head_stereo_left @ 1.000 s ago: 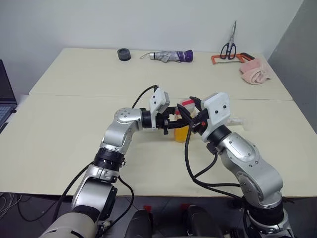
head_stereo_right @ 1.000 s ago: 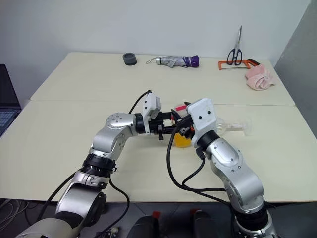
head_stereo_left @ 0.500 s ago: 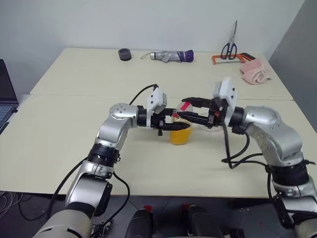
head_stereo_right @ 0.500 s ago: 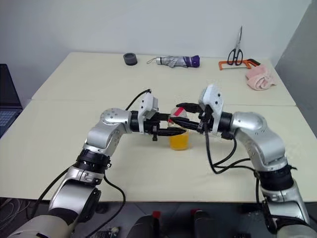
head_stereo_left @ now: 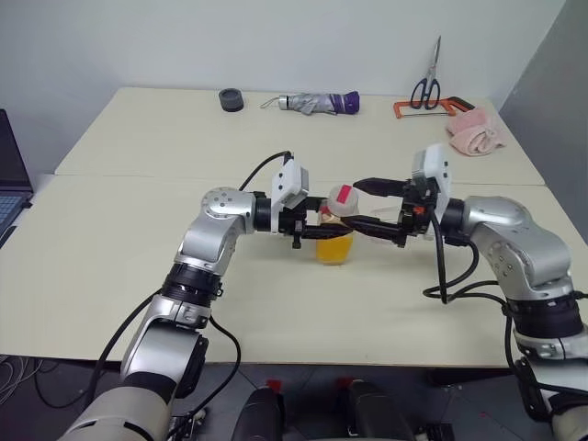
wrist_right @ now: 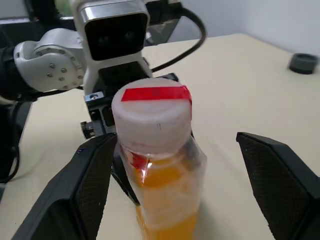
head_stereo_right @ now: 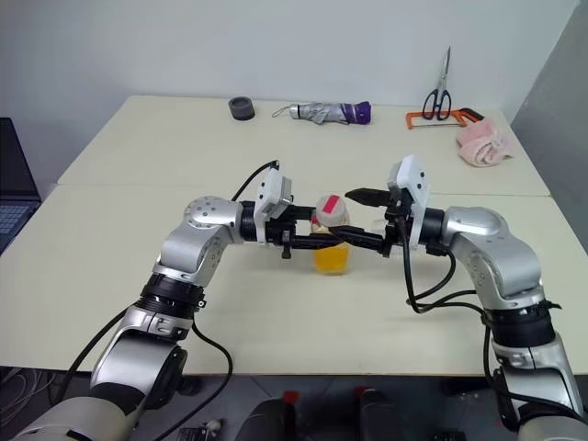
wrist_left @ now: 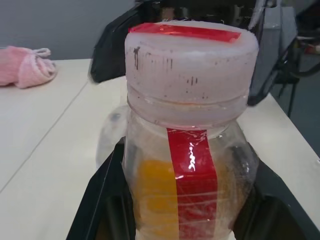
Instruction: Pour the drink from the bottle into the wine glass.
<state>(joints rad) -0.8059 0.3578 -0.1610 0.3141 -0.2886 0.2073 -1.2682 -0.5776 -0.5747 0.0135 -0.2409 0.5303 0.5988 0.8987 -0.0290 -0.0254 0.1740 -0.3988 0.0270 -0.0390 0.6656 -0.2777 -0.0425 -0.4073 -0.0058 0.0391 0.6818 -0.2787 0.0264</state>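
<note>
bottle: upright, capped (red top) | drink: orange, lower half | held above table by left gripper

1. Looks like a lab or plain office room: two pale cream tables pushed together against a bare white wall.
2. Along the far edge sits a loose mix of test props: scissors, an orange-framed hacksaw, a folded umbrella, a pink cloth and a dark tape roll.
3. A laptop rests at the left edge.
4. Cables trail on the floor below.
</note>
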